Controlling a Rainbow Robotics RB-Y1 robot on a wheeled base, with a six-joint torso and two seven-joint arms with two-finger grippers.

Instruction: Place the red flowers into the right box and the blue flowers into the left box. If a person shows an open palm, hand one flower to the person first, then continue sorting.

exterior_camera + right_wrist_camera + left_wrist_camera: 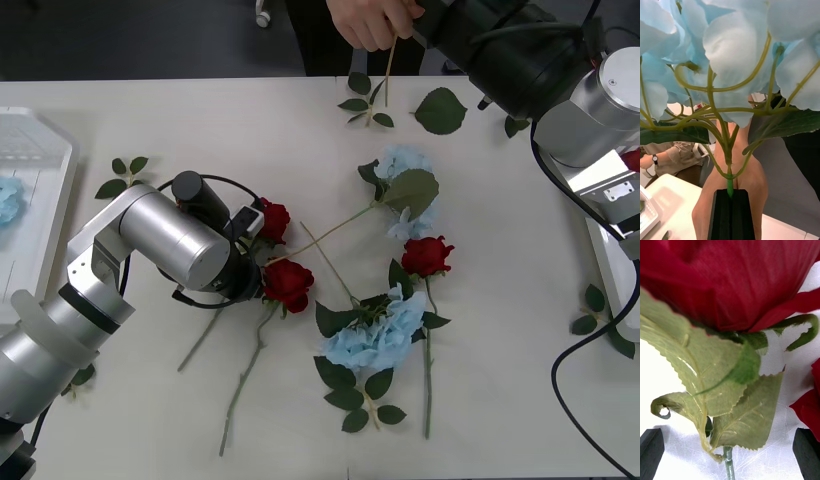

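Three red flowers lie mid-table: two (273, 220) (288, 285) beside my left gripper (258, 252) and one (428, 255) further right. The left gripper (729, 433) is open, its fingers on either side of a red flower (733, 277) and its leaves. Two blue flowers (405, 185) (380, 335) lie on the table. My right gripper (730, 191) is shut on the stem of a blue flower (733, 45). It reaches to the far edge (420, 28), where a person's hand (370, 25) grips the same stem. The left box (40, 150) holds a blue flower (8, 200). The right box (610, 260) sits at the right edge.
Loose leaf sprigs lie near the far edge (365, 100) (440, 110), by the left box (125, 175) and at the right (600, 320). A black cable (560, 380) loops over the table's right side. Long stems cross between the flowers.
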